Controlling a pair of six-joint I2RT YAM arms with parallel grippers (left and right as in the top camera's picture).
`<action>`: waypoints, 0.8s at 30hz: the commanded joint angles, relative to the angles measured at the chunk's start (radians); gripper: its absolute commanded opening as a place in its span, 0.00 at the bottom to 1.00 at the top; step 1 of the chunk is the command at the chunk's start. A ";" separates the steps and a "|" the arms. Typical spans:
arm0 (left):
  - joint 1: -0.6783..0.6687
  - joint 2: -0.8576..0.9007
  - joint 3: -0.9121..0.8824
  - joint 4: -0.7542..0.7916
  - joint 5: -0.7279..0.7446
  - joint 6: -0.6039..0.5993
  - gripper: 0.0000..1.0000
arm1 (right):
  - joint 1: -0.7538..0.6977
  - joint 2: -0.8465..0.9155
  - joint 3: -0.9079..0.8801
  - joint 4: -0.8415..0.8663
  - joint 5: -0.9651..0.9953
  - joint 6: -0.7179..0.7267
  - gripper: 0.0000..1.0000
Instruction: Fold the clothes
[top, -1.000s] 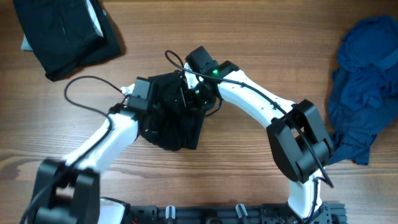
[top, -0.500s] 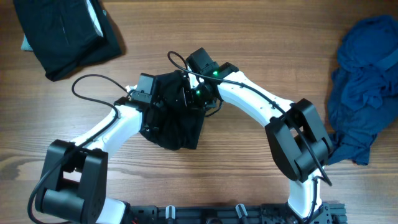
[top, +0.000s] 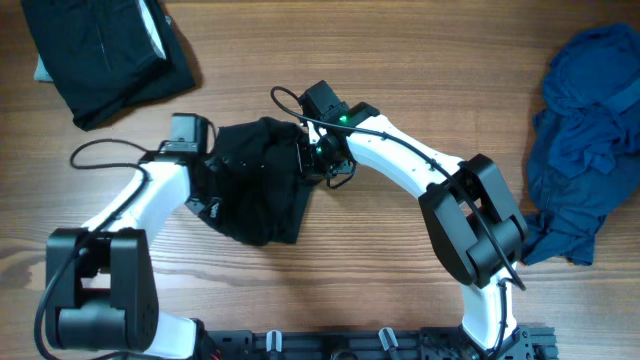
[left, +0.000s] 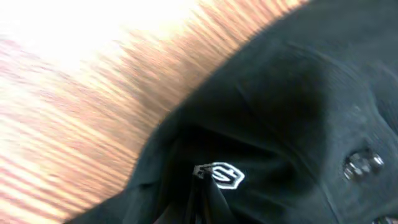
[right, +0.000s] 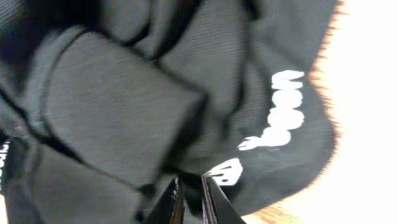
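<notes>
The black shirt (top: 258, 190) lies bunched in the middle of the table, stretched between my two grippers. My left gripper (top: 211, 182) is at its left edge. In the left wrist view that gripper (left: 200, 190) is shut, pinching a fold just below the small white round logo (left: 224, 175). My right gripper (top: 318, 160) is at the shirt's upper right edge. In the right wrist view it (right: 189, 190) is shut on a fold of black cloth beside the white lettering (right: 281, 118).
A pile of dark blue clothes (top: 588, 140) sits at the right edge of the table. Folded black clothes (top: 100, 55) lie at the far left corner. Cables loop from both wrists above the shirt.
My left arm has swung to the left with the shirt's edge in its jaws, drawing the cloth wider. The right gripper has stayed in place.
</notes>
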 joint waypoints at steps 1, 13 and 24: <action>0.056 0.036 -0.063 -0.056 -0.115 -0.001 0.06 | -0.005 0.024 -0.006 0.002 0.038 0.005 0.12; 0.055 -0.219 0.056 -0.246 -0.236 0.005 0.08 | -0.047 0.021 0.003 -0.027 0.065 0.033 0.11; 0.056 -0.319 0.059 -0.241 -0.259 0.068 0.84 | -0.081 -0.022 0.015 -0.132 -0.242 -0.154 0.88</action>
